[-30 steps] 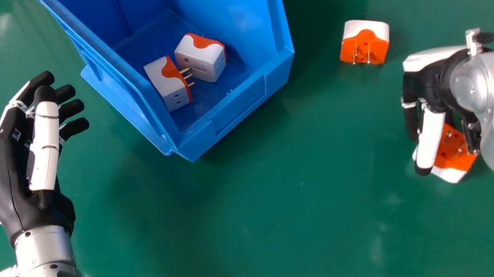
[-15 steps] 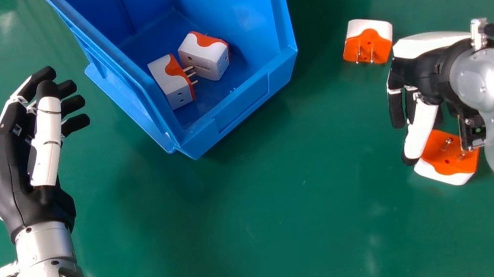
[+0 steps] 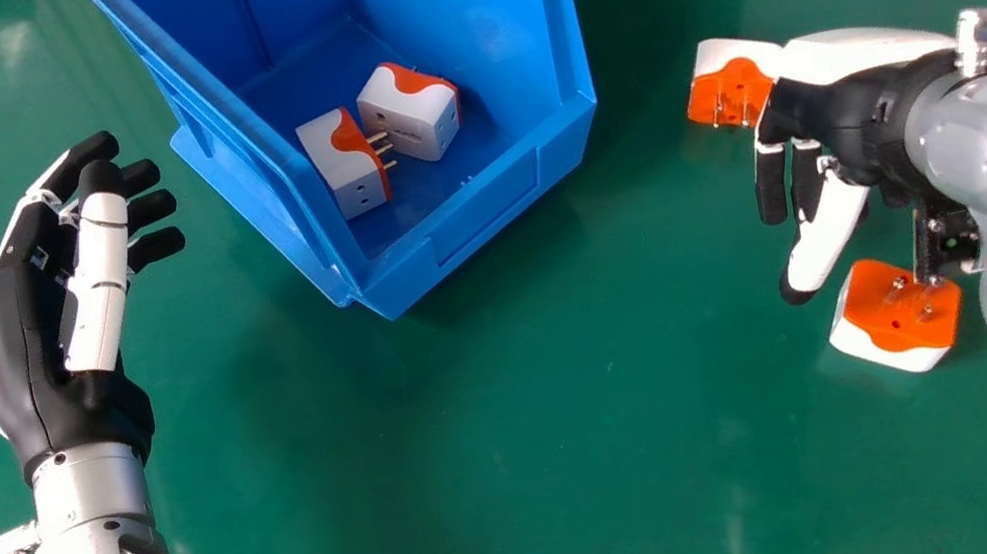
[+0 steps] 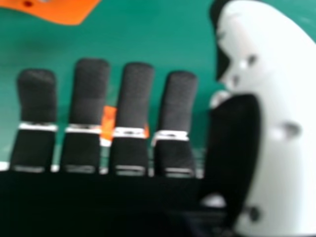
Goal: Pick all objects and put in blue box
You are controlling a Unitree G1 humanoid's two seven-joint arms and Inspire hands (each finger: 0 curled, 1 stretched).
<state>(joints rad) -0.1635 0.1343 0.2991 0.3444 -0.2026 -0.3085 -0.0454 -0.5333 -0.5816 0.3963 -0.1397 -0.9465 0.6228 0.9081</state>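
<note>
head view: the near adapter (image 3: 902,317) sits on the green worktop (image 3: 521,434), right of the blue box (image 3: 481,208) and closer to the robot, its orange pronged face up. it is probably light, stiff and slightly slippery, with smooth, hard-looking plastic; best held across the flat white sides, thumb opposite fingers, clear of the metal prongs. the right robot hand (image 3: 826,234) is released, right of the blue box, fingers loosely extended; the far adapter (image 3: 729,88), also right of the box, is a similar blunt block, and i cannot tell whether the hand touches it. the first boxed adapter (image 3: 345,171) and second boxed adapter (image 3: 412,114) lie inside the rigid, glossy box. left of it, the left robot hand (image 3: 37,337) is relaxed.
</note>
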